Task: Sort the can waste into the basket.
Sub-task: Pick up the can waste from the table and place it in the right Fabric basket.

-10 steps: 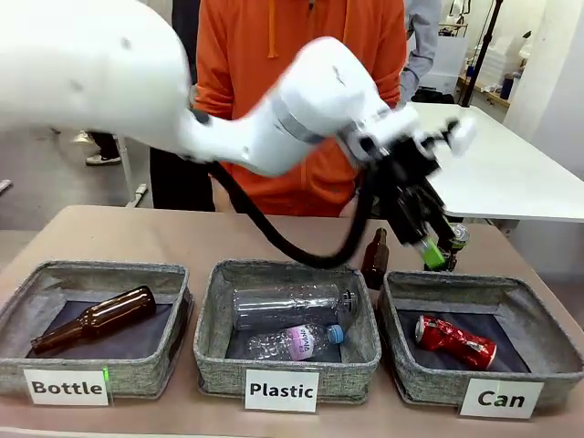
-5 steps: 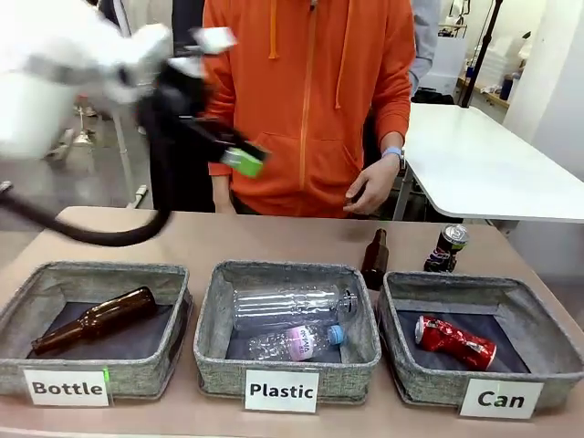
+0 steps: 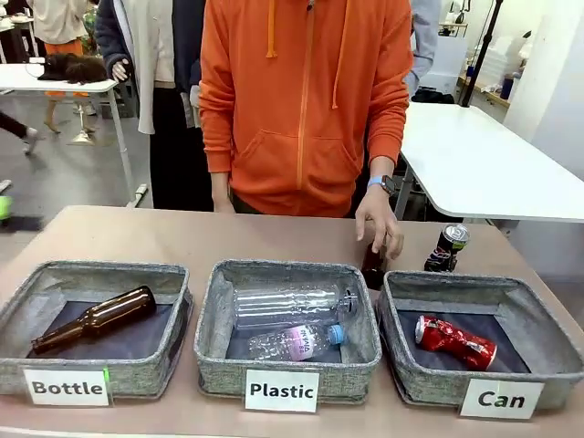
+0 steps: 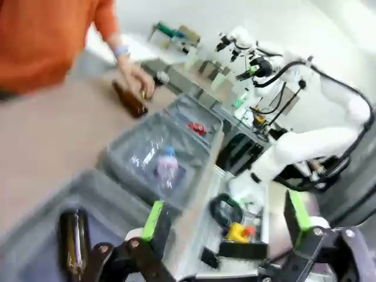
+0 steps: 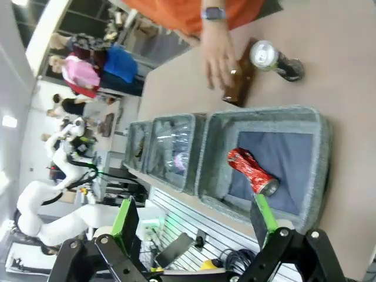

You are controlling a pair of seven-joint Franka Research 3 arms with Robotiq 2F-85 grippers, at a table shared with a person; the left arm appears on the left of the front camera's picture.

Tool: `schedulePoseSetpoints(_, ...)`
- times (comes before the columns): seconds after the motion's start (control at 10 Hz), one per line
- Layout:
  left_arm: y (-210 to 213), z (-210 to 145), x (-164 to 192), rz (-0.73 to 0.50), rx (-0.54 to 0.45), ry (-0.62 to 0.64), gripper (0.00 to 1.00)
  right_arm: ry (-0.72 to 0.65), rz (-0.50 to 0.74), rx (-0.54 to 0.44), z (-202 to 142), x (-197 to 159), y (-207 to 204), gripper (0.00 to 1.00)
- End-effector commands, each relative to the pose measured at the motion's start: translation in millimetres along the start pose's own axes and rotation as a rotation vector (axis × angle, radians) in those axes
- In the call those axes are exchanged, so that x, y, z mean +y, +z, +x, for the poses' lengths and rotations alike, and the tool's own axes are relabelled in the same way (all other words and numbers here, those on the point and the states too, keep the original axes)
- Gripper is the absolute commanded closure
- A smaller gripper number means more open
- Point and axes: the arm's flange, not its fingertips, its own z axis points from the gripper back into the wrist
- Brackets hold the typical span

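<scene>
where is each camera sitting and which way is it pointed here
Front view: on the robot's side, facing across the table at a person, whose hand is on a brown bottle.
Left wrist view: raised over the Bottle basket end, looking along the table; left gripper, open, at the bottom edge.
Right wrist view: above the Can basket, looking down; right gripper, open.
All three share the red can and that hand.

L arm withdrew; person's hand [image 3: 380, 222] now on bottle [image 3: 371, 272].
</scene>
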Motion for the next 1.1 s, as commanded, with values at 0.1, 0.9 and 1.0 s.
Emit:
schedulePoseSetpoints(0.1, 50, -37, -7, 0.017, -0.080, 0.213, 0.00, -0.013, 0.178, -0.003, 15, -20, 1, 0.00)
schedulePoseSetpoints(0.9, 50, -38, 4, 0.027, -0.041, 0.203, 0.00, -0.027, 0.139, -0.011, 6, -19, -5, 0.00)
schedulePoseSetpoints(1.0, 50, -38, 4, 0.027, -0.041, 0.203, 0.00, -0.027, 0.139, -0.011, 6, -19, -5, 0.00)
